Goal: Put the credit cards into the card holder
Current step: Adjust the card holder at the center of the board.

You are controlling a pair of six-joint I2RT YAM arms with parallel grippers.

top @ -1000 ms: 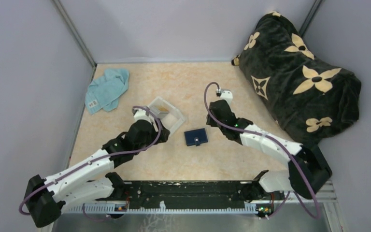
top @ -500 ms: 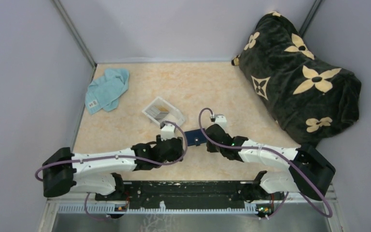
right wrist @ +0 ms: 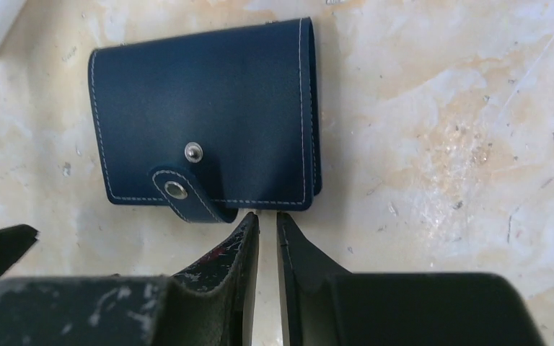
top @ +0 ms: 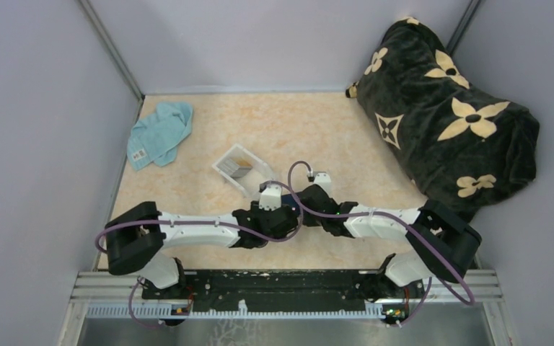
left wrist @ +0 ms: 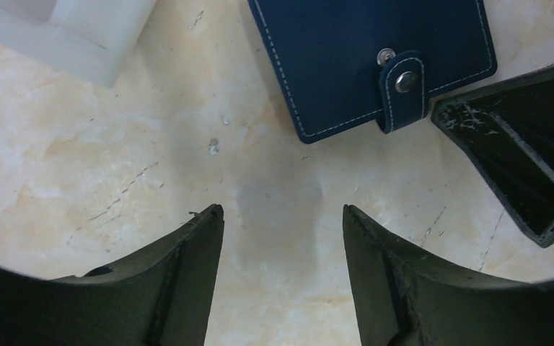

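Note:
The card holder (left wrist: pixel 375 58) is a navy-blue wallet, its snap tab (right wrist: pixel 187 194) unfastened, lying flat on the table. In the top view both wrists hide it. My left gripper (left wrist: pixel 281 209) is open and empty, a little short of the wallet's near-left corner. My right gripper (right wrist: pixel 267 215) is shut with a thin gap and empty, its tips at the wallet's near edge beside the tab. Its finger also shows in the left wrist view (left wrist: pixel 519 158). The credit cards (top: pixel 242 169) lie greyish in the clear tray (top: pixel 223 167), behind the left wrist.
A teal cloth (top: pixel 160 133) lies at the back left. A large dark flowered bag (top: pixel 447 115) fills the back right. The tray's white corner (left wrist: pixel 79 32) is close to the wallet's left. Grey walls close the table on three sides.
The left arm left the tray and swung right and nearer, to the wallet. The right arm came left and nearer to the wallet too. The two wrists now meet over it.

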